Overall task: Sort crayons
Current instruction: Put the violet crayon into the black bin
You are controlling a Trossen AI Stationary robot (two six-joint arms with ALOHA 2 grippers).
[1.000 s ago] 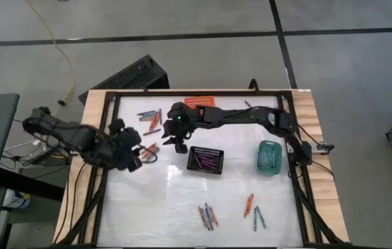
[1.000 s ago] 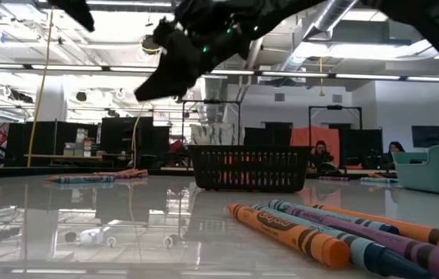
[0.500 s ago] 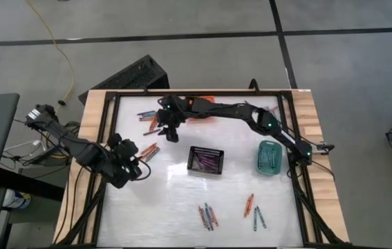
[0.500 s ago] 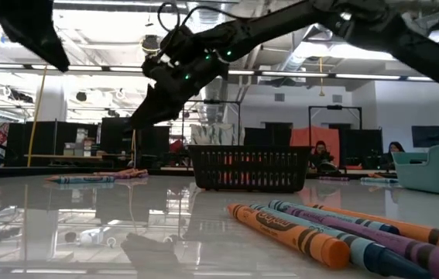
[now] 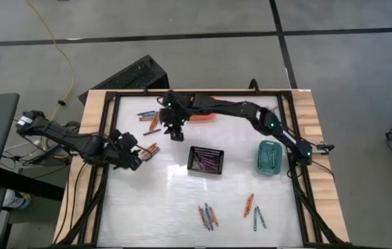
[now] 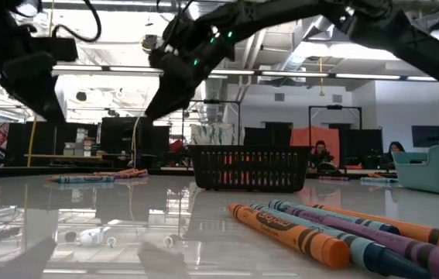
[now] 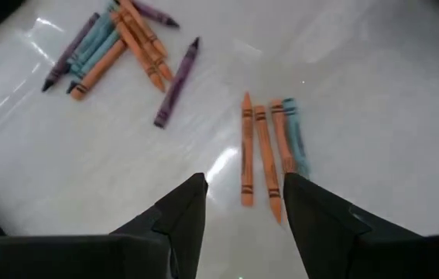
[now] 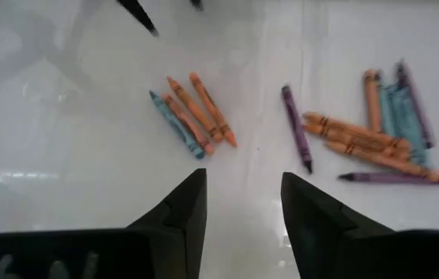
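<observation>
The left gripper (image 7: 242,203) hovers with fingers apart and empty above four crayons (image 7: 269,155) lying side by side, three orange and one teal. The right gripper (image 8: 242,203) is likewise spread and empty, over bare table (image 5: 154,207) between those four and a mixed pile (image 8: 374,139). More crayons (image 5: 208,216) lie near the table's front edge. A black basket (image 5: 205,160) and a teal one (image 5: 269,158) stand mid-table. Most crayon labels are unreadable. The left arm reaches in from the table's left side; the right stretches across its back.

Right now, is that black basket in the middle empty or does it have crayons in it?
Not empty: the black basket holds several crayons, purple as far as the high view shows.
</observation>
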